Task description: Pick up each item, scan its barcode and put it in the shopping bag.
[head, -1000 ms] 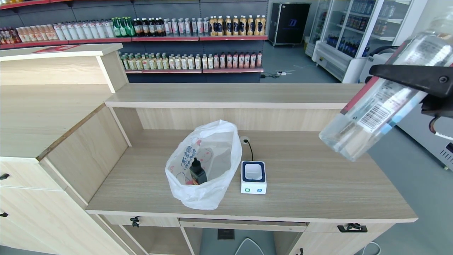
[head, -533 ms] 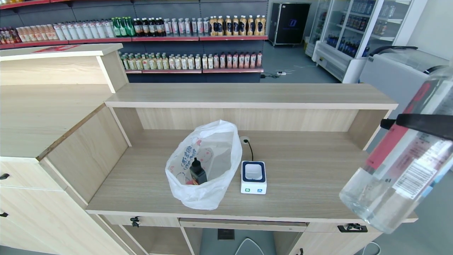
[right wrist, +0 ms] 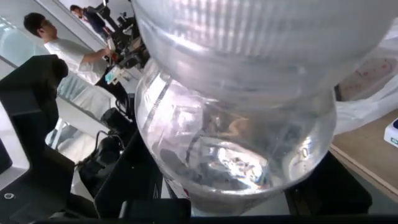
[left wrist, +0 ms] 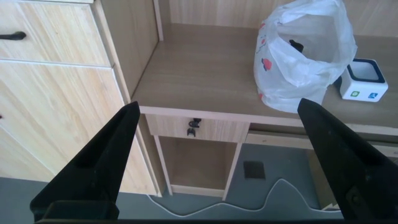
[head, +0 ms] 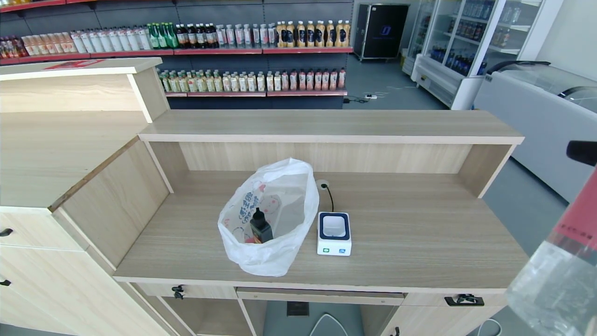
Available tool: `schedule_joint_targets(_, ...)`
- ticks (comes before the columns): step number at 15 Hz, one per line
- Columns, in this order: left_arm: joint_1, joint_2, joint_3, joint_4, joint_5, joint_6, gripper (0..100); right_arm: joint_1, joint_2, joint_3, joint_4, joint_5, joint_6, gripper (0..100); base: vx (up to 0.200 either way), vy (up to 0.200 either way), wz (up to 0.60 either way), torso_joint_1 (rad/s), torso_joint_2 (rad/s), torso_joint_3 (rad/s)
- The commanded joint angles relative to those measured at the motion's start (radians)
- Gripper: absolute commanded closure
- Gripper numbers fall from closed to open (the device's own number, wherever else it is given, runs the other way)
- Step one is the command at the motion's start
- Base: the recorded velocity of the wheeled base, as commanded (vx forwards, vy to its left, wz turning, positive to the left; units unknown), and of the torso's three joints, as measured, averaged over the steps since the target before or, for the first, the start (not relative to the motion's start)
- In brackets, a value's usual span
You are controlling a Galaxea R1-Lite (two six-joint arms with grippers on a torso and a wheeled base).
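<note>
Clear bottle (head: 557, 284), clamped in your right gripper (right wrist: 186, 186), has shifted within a second and is now off the counter's (head: 419, 233) right end, well apart from the scanner (head: 334, 233), so the scan is still pending; left gripper (left wrist: 217, 162) spread, empty.

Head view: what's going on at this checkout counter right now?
The right gripper holds a clear plastic bottle with a red label out past the counter's front right corner, over neither the scanner nor the bag. The white shopping bag stands open on the counter with a dark bottle already inside. The barcode scanner sits just to the right of the bag. The left gripper is open and empty, low in front of the counter's left end.
</note>
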Motion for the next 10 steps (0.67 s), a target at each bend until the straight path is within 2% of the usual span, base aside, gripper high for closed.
schedule_joint_targets(1, 0.001, 0.0, 0.0, -0.001, 0.0, 0.0, 0, 0.011, -0.037, -0.001, 0.031, 0.001, -0.002, 100, 0.0, 0.0, 0.0, 0.0, 0.0, 0.0)
schedule_joint_targets(7, 0.001, 0.0, 0.0, -0.001, 0.0, 0.0, 0, -0.017, -0.05, -0.01, 0.085, -0.002, 0.001, 100, 0.0, 0.0, 0.0, 0.0, 0.0, 0.0)
schedule_joint_targets(10, 0.001, 0.0, 0.0, 0.001, -0.001, 0.0, 0, -0.057, -0.034, -0.096, 0.201, -0.002, 0.003, 100, 0.0, 0.0, 0.0, 0.0, 0.0, 0.0)
